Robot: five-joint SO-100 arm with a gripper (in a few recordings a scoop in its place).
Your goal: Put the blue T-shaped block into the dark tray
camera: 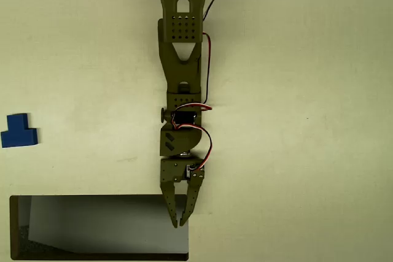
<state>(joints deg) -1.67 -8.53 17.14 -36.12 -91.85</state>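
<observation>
Olive gripper (180, 220), fingers nearly closed and empty, hangs over the dark tray (98, 198)'s right end. Blue T-shaped block (19, 131) lies at nine o'clock, stem toward twelve, crossbar horizontal, path unobstructed.

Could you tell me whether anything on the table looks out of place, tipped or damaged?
Nothing stands out. The blue block lies flat on the table at the left edge, outside the dark tray, and the claw hangs empty over the tray's right end.

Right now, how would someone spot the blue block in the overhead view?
Start at the dark tray along the bottom edge. Look above its left end, by the picture's left edge: the blue T-shaped block lies alone on the pale table, the only blue thing.
</observation>
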